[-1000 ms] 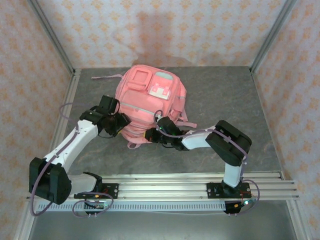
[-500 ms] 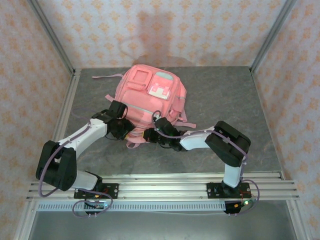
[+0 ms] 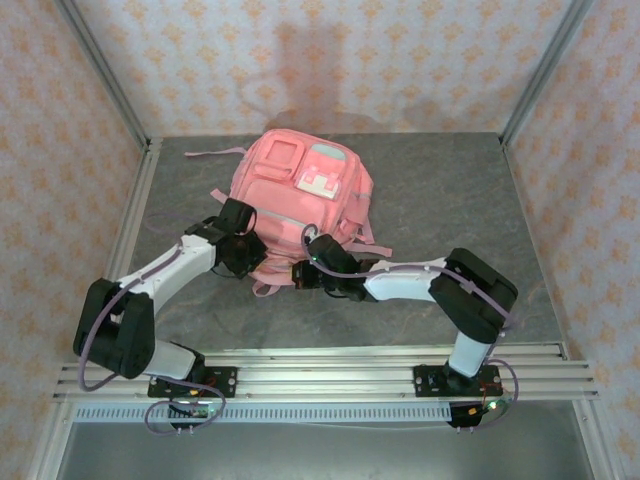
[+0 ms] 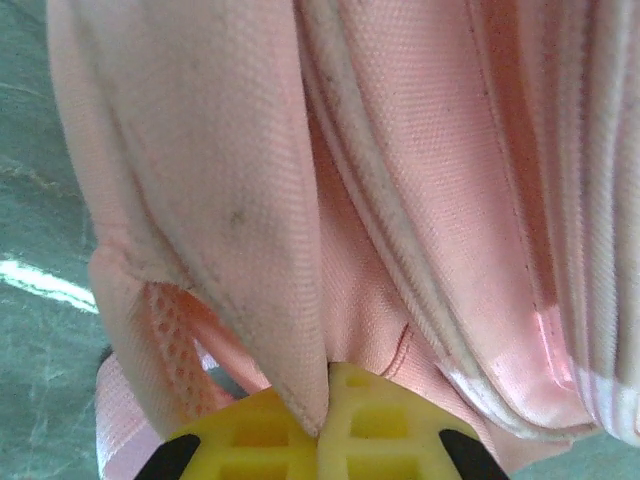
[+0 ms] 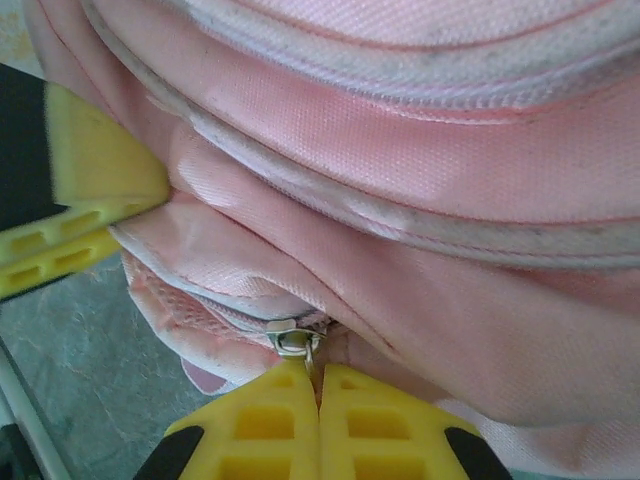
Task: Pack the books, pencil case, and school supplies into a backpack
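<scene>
The pink backpack (image 3: 300,190) lies on the grey table, front pockets up, its near edge between my two grippers. My left gripper (image 3: 260,266) is shut on a fold of the pink fabric (image 4: 290,330) at that edge, the seam pinched between its yellow fingers (image 4: 380,430). My right gripper (image 3: 298,274) is just to the right of it, shut on the metal zipper pull (image 5: 293,340), which pokes out above its yellow fingertips (image 5: 265,420). The left gripper's yellow finger (image 5: 90,190) shows beside the same fold in the right wrist view. The books, the pencil case and the school supplies are out of view.
Loose pink straps lie on the table at the back left (image 3: 215,153) and at the backpack's right side (image 3: 375,247). Patterned walls with metal posts (image 3: 128,110) close in three sides. The aluminium rail (image 3: 330,365) with the arm bases runs along the near edge.
My left arm moved down at the backpack's near edge and its gripper closed on the fabric. The right gripper stayed shut and shifted slightly toward the near right.
</scene>
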Motion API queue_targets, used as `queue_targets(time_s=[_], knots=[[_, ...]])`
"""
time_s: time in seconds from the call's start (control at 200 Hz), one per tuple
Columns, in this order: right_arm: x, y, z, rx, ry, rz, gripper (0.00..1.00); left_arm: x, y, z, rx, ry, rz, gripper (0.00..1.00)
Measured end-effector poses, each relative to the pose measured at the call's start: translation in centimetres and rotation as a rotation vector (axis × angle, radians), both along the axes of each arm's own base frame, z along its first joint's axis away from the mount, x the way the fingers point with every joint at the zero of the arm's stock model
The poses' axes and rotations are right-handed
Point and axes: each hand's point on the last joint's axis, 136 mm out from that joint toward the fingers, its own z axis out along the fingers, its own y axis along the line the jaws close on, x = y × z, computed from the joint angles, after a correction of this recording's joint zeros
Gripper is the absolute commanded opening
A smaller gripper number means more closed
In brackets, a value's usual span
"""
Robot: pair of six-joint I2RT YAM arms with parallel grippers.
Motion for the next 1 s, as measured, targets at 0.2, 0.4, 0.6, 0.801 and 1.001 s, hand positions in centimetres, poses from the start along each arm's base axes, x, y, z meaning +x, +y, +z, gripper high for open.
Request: queue_targets(time_s=[0.2,0.4,0.6,0.801,1.001], knots=[[0.0,-0.9,0.7,-0.054,-0.056,0.017,0.0,-0.4,0.0,1.2,-0.015,-0.023,-0.004,0.0],[0.3,-2.2,0.2,-0.132,-0.087,0.003,0.0,-0.6,0.0,1.5,-0.017,-0.027,-0.004,0.0],[0.7,-3.3,0.2,-0.176,-0.103,-0.023,0.0,-0.7,0.4,2.6,-0.018,-0.058,-0.006,0.0],[1.2,-4.3,0.9,-0.173,-0.112,-0.052,0.0,-0.9,0.8,3.0,-0.016,-0.067,-0.007,0.0],[1.7,-5.3,1.0,-0.178,-0.107,-0.073,0.0,-0.9,0.8,3.2,-0.011,-0.078,-0.023,0.0]])
